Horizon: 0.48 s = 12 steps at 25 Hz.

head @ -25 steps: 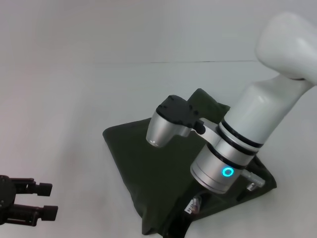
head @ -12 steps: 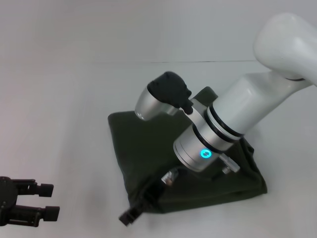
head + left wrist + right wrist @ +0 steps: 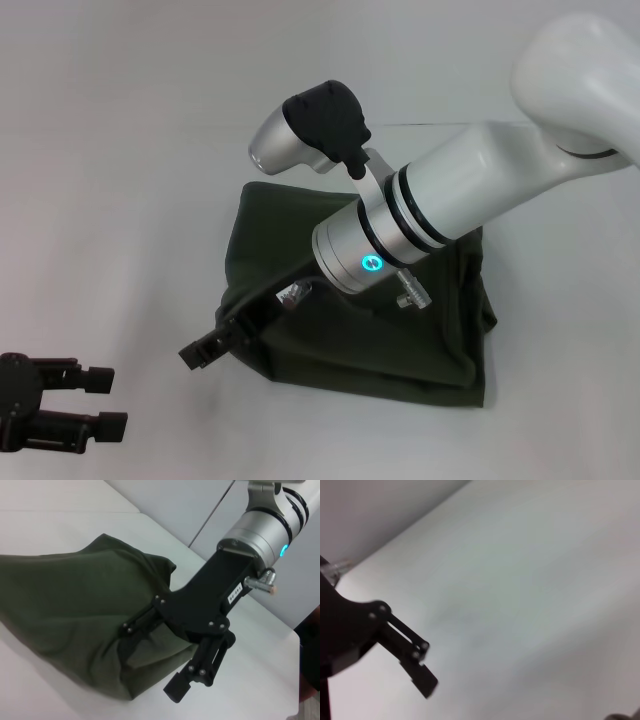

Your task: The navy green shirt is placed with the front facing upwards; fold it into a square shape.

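Lying bunched in a rough folded block mid-table (image 3: 120, 200), the navy green shirt (image 3: 400, 330) has its left edge pinched by the right pincer (image 3: 215, 340); drag evenly, keeping layers flat; left pincer (image 3: 95, 405) waits open, well left of the shirt

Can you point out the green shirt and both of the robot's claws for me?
shirt (image 3: 420, 330): head view, folded cloth's middle.
right claw (image 3: 205, 348): head view, dark fingertip beside the shirt's edge.
left claw (image 3: 100, 402): head view, between its open fingertips.
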{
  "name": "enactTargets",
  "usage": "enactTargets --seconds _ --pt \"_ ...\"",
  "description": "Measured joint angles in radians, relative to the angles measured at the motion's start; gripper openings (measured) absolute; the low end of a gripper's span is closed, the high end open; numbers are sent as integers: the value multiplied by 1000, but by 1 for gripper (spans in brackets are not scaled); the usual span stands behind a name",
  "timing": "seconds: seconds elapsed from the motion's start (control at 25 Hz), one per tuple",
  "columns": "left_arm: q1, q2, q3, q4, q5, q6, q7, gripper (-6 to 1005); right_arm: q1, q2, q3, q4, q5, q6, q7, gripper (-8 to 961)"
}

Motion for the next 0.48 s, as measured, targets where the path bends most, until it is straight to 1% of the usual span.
enactTargets --seconds 0.08,0.16,0.28,0.4,0.48 --pt "-1 0 0 0 0 0 1 839 0 -4 0 -1 19 -14 -16 941" --pt "-1 0 0 0 -1 1 1 838 -6 -11 9 -6 33 -69 -37 941" --pt "-1 0 0 0 -2 3 0 838 -38 -26 55 -30 35 -197 -75 942" --pt "-4 0 0 0 -3 4 -1 838 -114 -49 168 -76 24 -358 -141 942" --pt "-10 -5 0 0 -5 4 -4 838 -184 -70 273 -104 24 -470 -197 942"
